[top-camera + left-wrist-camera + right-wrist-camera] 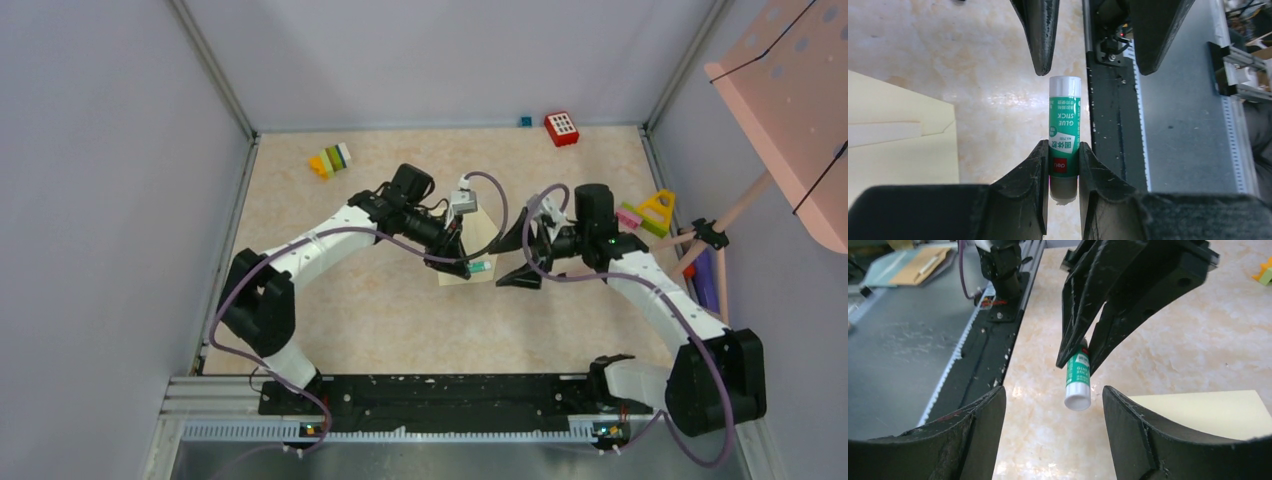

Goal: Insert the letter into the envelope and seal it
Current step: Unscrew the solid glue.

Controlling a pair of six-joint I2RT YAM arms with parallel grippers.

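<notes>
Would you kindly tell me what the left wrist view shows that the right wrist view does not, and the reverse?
Only the left wrist view: the glue stick with its label readable, and fold lines across the envelope.

Only the right wrist view: the left gripper seen from outside, a yellow toy block, and papers beyond the rail.

Both: the glue stick clamped in the left gripper, the right gripper open by its white end, and the cream envelope on the marbled table.

Our white arms [325,240], black joints, purple cables [503,200] looping behind left claw [468,264] and right claw [512,260], scuffed black fingers [1030,185]
</notes>
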